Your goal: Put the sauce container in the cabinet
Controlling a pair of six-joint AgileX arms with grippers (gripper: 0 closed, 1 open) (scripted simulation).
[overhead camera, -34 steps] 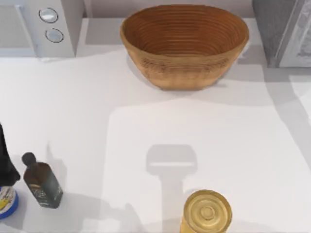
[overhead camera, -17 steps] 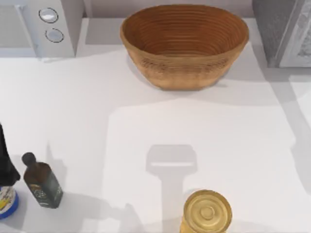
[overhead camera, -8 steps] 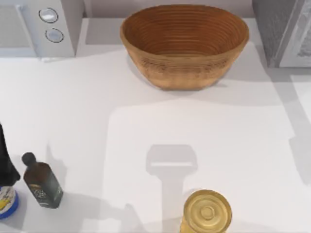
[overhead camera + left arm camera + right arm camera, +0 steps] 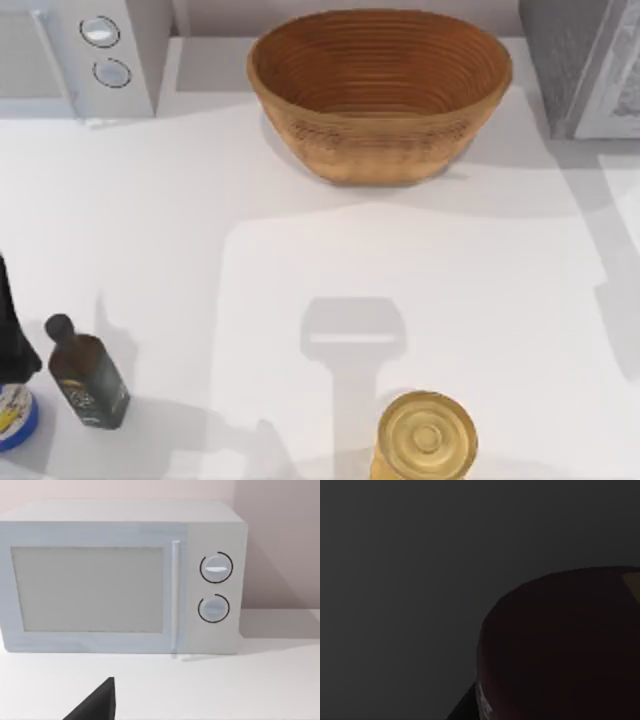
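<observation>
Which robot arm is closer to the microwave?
Left, most likely. The left gripper faces the front of the microwave and is apart from it, not touching. The right wrist view is dark, so where the right arm is cannot be told.

You are looking at a kitchen counter: a white microwave with two dials at eleven o'clock, a woven basket at twelve, a dark bottle at eight (gold-lidded jar at five).
</observation>
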